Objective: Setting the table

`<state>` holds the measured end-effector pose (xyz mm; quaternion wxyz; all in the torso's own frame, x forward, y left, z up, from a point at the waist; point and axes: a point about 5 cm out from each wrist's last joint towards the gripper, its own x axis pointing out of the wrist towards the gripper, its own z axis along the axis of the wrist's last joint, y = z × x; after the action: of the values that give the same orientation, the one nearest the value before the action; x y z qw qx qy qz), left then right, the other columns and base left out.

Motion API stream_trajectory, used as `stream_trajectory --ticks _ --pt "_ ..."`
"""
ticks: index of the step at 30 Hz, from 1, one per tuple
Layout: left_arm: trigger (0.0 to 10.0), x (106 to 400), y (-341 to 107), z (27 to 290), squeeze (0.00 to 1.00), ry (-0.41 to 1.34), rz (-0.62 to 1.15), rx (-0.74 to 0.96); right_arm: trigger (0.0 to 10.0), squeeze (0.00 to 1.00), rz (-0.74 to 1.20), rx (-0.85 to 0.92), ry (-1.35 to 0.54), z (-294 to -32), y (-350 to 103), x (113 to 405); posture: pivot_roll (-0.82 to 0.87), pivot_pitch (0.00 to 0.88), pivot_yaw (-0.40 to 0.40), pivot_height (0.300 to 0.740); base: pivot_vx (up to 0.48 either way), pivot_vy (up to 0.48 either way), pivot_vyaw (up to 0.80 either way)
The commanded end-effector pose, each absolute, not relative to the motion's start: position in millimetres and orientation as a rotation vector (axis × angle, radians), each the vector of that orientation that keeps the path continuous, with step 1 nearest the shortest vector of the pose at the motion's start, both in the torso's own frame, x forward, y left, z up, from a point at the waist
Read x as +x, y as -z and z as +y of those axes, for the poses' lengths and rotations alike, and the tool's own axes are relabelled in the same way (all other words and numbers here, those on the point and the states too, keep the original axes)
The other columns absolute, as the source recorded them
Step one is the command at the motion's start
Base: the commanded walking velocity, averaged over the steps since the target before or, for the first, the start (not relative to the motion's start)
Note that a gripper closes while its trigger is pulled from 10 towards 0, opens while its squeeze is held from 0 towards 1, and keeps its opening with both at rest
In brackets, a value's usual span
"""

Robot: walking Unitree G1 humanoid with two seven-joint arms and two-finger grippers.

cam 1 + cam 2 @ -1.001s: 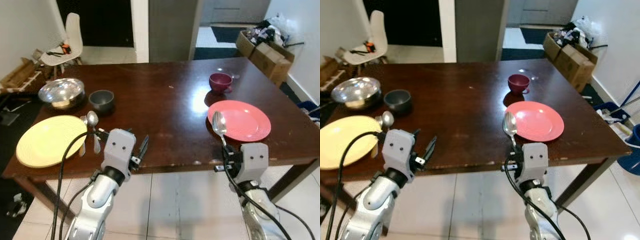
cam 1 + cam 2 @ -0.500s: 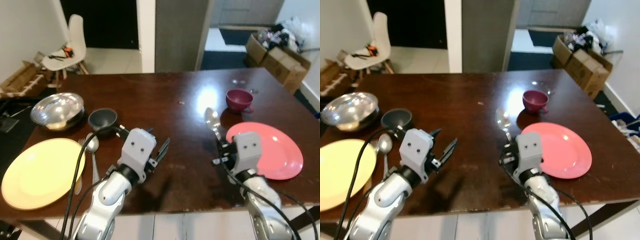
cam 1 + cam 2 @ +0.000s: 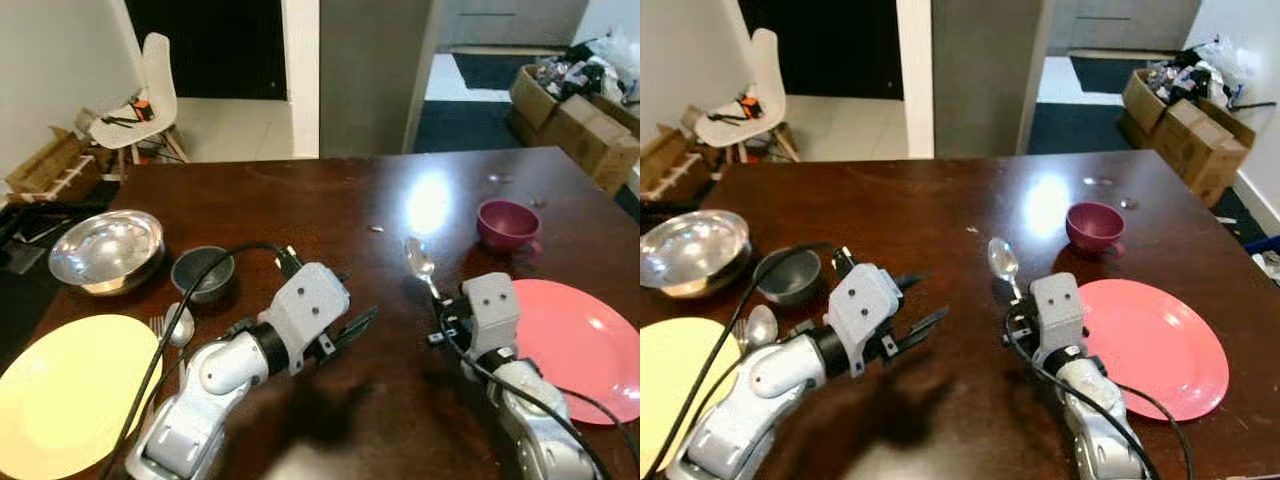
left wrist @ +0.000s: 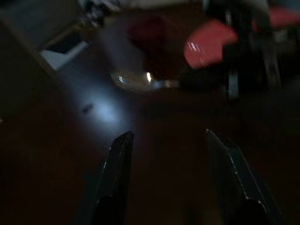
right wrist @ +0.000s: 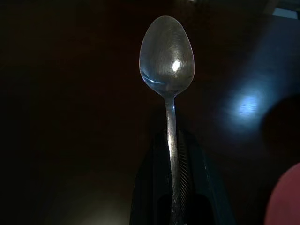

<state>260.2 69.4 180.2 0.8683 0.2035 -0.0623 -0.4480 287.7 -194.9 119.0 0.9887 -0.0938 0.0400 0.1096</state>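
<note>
right gripper (image 3: pixel 440 312) clamped on spoon (image 3: pixel 420 266), handle running bowl-forward away from table near edge, pink plate (image 3: pixel 580 340) just to its right; left gripper (image 3: pixel 352 327) fingers apart, farther

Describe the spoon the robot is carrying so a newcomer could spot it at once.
On the dark wooden table, look just left of the red plate, below the maroon cup. The spoon sticks up from the right pincer, held by its handle, unlike the other spoon lying flat beside the yellow plate.
</note>
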Motion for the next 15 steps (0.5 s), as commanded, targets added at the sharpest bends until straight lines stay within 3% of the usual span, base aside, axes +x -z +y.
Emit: stream_trajectory --ticks 1,15 --pt "10.0 258 -182 69 0.00 0.972 -0.122 0.453 10.0 0.00 0.105 -0.172 -0.228 -193 -114 284 -0.07 0.000 0.113 0.740 0.000 0.000 0.00" --pt "10.0 261 -189 66 0.00 1.017 -0.089 0.440 10.0 0.00 0.204 -0.141 -0.167 -198 -99 273 -0.08 0.000 0.119 0.740 0.000 0.000 0.00"
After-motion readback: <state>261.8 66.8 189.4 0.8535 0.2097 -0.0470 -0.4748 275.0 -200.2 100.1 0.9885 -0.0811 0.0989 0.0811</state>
